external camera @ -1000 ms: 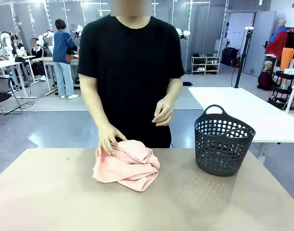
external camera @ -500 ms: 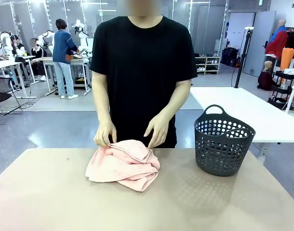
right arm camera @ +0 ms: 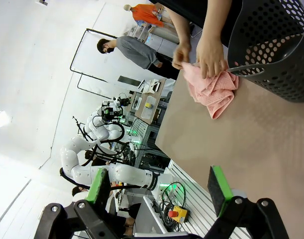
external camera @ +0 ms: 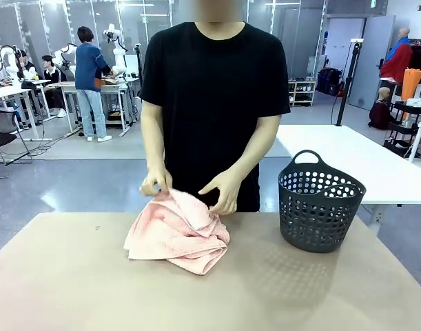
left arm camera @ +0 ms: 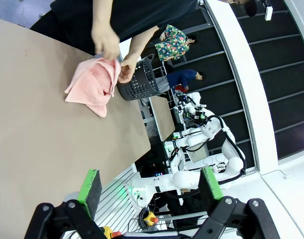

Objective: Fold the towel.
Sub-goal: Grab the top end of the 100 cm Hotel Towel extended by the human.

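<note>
Front view: tan table (external camera: pixel 72 289) spans the near field. A person (external camera: pixel 213 103) in a black tee stands at its far edge, centre. Dark perforated basket (external camera: pixel 320 207) sits upright on the table at the right, handle up, apart from the cloth. Towel (external camera: pixel 179 234) is a crumpled pink heap on the table left of centre, near the far edge, just in front of the person. Its far-left corner is lifted off the heap. One hand (external camera: pixel 156 185) pinches that raised corner on the left. Other hand (external camera: pixel 224 192) rests on the heap's far right edge, fingers in the folds. Left wrist view: left gripper (left arm camera: pixel 150 185) has its jaws spread wide, nothing between the green pads, well back from the towel. Right wrist view: right gripper (right arm camera: pixel 158 184) is the same, released and empty, well back from towel and basket.
</note>
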Available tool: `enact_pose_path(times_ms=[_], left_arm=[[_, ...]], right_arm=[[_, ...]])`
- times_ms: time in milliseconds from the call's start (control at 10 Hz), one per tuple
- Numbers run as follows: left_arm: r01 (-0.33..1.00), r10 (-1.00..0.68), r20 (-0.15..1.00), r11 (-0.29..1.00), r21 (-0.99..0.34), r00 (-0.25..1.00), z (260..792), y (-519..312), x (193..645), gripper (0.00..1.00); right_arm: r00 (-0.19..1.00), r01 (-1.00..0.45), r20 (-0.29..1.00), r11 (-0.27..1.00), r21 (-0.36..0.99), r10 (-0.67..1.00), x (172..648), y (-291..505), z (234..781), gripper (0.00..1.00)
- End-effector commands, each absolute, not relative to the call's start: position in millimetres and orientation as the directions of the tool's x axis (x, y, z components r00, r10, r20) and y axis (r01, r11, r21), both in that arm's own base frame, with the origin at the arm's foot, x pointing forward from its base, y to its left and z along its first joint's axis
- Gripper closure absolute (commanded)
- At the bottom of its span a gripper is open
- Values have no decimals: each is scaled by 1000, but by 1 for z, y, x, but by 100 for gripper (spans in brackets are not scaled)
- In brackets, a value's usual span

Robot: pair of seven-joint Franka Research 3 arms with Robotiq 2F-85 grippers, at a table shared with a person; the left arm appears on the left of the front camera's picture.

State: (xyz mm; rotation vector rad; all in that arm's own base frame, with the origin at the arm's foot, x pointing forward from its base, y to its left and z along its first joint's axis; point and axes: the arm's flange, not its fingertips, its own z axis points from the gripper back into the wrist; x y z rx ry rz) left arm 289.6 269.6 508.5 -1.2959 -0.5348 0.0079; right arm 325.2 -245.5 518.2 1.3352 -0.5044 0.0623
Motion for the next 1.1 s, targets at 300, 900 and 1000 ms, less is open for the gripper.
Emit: enact_pose_path(times_ms=[300, 900, 1000], left_arm=[[314, 292, 391, 278, -908, 873, 509, 271, 290, 0], [314, 292, 391, 278, -908, 873, 509, 271, 290, 0], [314, 292, 391, 278, -908, 873, 509, 271, 290, 0]], right_arm=[[884, -345, 401, 243, 907, -242, 326, -245, 522, 0], [884, -345, 401, 243, 907, -242, 326, -245, 522, 0], [884, -345, 401, 243, 907, -242, 326, -245, 522, 0]])
